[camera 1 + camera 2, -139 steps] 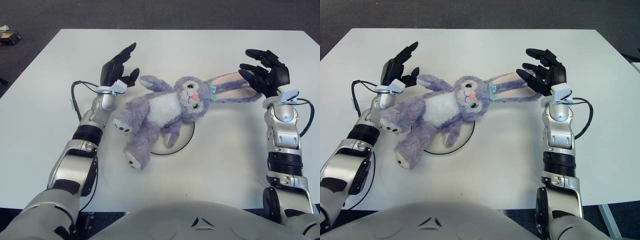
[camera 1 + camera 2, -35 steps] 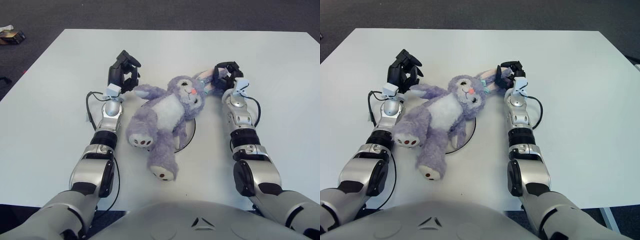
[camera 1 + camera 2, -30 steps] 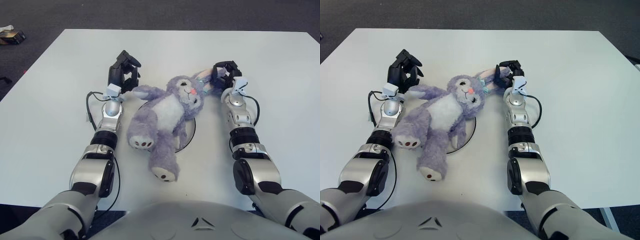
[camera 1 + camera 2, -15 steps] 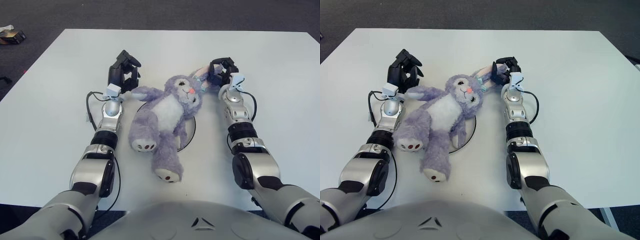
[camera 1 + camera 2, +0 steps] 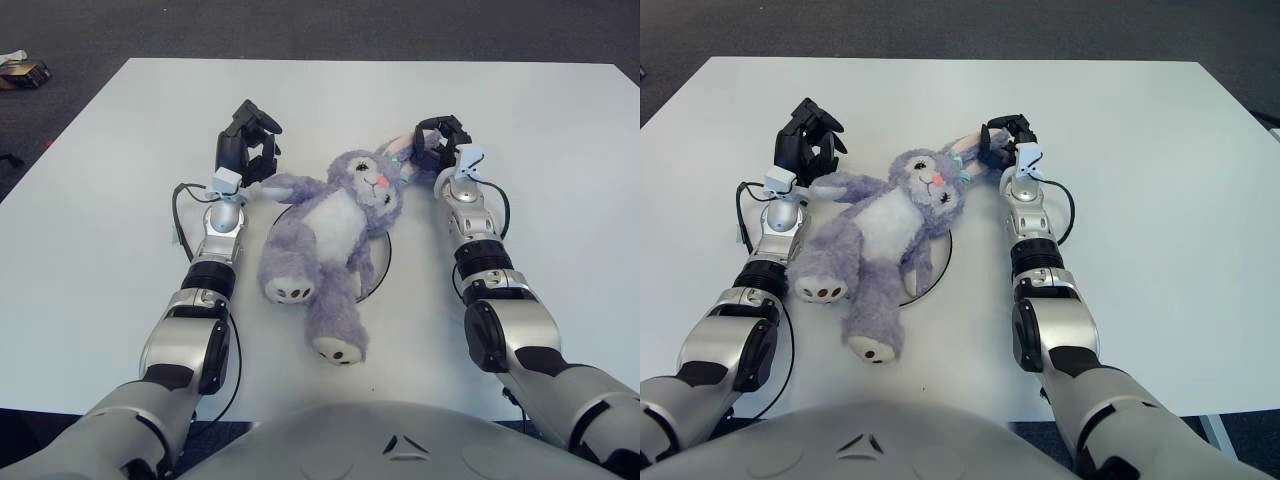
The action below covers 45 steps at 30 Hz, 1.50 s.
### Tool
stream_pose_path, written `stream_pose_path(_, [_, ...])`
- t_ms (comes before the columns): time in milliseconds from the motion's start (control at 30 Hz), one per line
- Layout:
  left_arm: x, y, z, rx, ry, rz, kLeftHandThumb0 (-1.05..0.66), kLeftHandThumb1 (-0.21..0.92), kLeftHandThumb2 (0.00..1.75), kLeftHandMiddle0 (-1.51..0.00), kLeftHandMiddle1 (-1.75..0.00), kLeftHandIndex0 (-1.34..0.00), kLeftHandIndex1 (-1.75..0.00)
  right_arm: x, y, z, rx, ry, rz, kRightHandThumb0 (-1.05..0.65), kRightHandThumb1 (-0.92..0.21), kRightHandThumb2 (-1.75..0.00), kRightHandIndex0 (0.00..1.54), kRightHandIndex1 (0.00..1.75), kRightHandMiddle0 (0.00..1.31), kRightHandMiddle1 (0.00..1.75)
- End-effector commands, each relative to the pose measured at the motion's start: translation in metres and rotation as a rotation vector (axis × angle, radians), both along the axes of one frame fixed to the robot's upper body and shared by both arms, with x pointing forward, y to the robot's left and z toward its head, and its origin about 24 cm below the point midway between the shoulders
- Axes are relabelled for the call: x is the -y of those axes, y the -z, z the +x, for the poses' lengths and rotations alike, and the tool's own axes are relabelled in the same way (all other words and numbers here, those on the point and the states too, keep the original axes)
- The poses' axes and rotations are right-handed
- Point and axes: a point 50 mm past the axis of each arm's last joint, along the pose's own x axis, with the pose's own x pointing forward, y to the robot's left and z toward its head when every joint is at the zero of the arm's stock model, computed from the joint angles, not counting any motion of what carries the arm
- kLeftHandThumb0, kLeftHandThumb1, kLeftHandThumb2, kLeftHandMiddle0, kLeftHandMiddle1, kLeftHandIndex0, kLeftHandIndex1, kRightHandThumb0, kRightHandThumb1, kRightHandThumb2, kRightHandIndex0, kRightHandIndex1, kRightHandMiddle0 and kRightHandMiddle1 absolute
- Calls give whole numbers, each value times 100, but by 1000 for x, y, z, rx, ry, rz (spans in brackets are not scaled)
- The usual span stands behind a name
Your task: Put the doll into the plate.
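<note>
We have the purple bunny doll (image 5: 330, 230) lying face up at frame centre, torso over the plate (image 5: 378, 268); only the plate's right rim shows, the rest is hidden under it. Legs hang off toward lower centre onto the white table (image 5: 560, 180). Our left hand (image 5: 247, 150), upper left, has fingers curled on nothing, just beyond the tip of the doll's arm. Our right hand (image 5: 440, 148), upper right of centre, has fingers closed on the ears. Small dark object (image 5: 20, 70) on the floor at top left.
</note>
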Motion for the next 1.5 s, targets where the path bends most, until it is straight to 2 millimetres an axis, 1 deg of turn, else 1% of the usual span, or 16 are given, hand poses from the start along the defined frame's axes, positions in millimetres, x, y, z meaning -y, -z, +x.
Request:
stream_pose_path(0, [2,18,-7,-55,1,-6,-31,92,64,-80,-175,-53,-172,-8,-6,4,18,-24,-6,-1,-53,-97,58,161,35,156])
stream_pose_path(300, [2,18,-7,-52,-6,-1,-31,92,65,-81,-175,-53,-172,-14,-6,6,10,-35,-20,-1,-54,-96,56,164,34,155])
stream_pose_path(400, [2,18,-7,-52,-8,-1,-31,92,65,-81,-175,-53,-172,-14,-6,6,9,-35,-25,-24,-79,-60,65,164,32,161])
stream_pose_path(467, [2,18,-7,-52,-8,-1,-31,92,65,-81,-175,-53,-172,-13,-6,6,9,-35,-26,-30,-86,-51,68,164,32,163])
stream_pose_path(600, [2,18,-7,-53,-9,-2,-32,92,64,-81,-175,-53,-172,-13,-6,6,9,-34,-29,-34,-91,-43,70,165,31,164])
stream_pose_path(833, [2,18,-7,-56,-9,-7,-32,92,64,-81,-175,-53,-172,-9,-9,7,30,-29,-38,-35,-92,-42,70,163,31,164])
stream_pose_path(867, [2,19,-7,-57,-10,-7,-32,92,64,-81,-175,-53,-172,-7,-11,7,40,-27,-43,-35,-92,-42,69,149,31,164])
stream_pose_path(933, [2,19,-6,-58,-10,-7,-32,92,64,-81,-175,-53,-172,-4,-17,7,70,-24,-57,-36,-92,-42,67,130,30,164])
stream_pose_path(1000, [2,19,-6,-59,-11,-7,-32,92,64,-81,-175,-53,-172,-1,-23,8,96,-22,-65,-36,-92,-43,65,96,29,165])
stream_pose_path(1100, [1,19,-6,-60,-11,-7,-32,92,64,-81,-175,-53,-172,1,-28,8,118,-20,-65,-36,-92,-44,67,67,28,166])
stream_pose_path(1133, [1,19,-6,-60,-11,-7,-32,92,64,-81,-175,-53,-172,1,-30,8,128,-19,-64,-41,-92,-46,65,59,27,153])
stream_pose_path(1200, [1,19,-6,-61,-11,-7,-32,92,64,-81,-175,-53,-172,2,-36,8,152,-20,-57,-54,-92,-50,63,28,33,104])
stream_pose_path(1233, [1,19,-5,-62,-11,-7,-32,92,64,-81,-175,-53,-172,3,-39,8,162,-22,-51,-56,-92,-51,62,23,34,96])
stream_pose_path(1267, [1,19,-5,-62,-11,-7,-32,92,64,-81,-175,-53,-172,3,-41,8,169,-24,-46,-59,-92,-52,59,14,36,81])
stream_pose_path(1333, [2,19,-5,-62,-10,-7,-32,92,64,-81,-175,-52,-172,5,-46,9,183,-26,-42,-63,-92,-53,54,6,38,63])
stream_pose_path(1467, [2,19,-5,-62,-11,-6,-32,92,64,-81,-175,-52,-172,9,-58,7,213,-32,-63,-66,-92,-57,51,2,37,47])
